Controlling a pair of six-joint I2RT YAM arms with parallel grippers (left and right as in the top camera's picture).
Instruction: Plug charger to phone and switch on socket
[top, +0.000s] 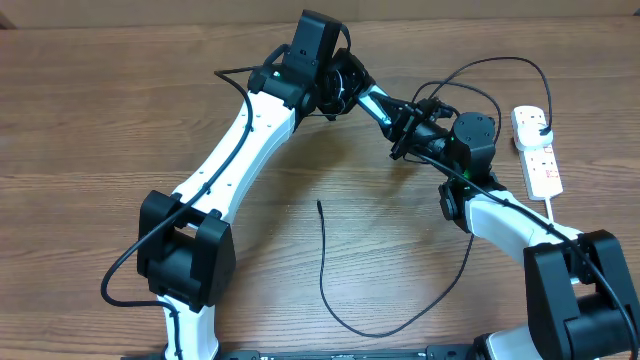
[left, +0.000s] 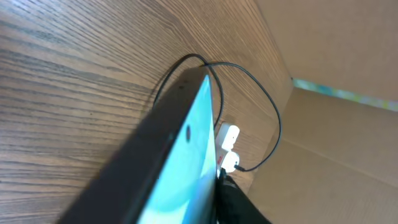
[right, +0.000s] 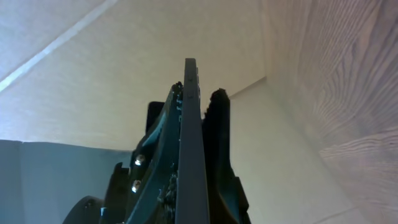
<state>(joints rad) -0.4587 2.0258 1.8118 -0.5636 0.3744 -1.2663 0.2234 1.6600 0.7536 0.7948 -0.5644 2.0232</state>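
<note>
The phone hangs above the table at the back centre, between both arms. My left gripper is closing on its left end; in the left wrist view the phone's blue screen fills the jaws, and a dark finger is beside it. My right gripper is shut on the other end. In the right wrist view the phone stands edge-on between the fingers. The charger's loose tip lies on the table. Its white plug sits in the white socket.
The thin black charger cable loops across the front of the table and arcs again behind the right arm. The socket and cable show past the phone. A cardboard wall borders the table's far side.
</note>
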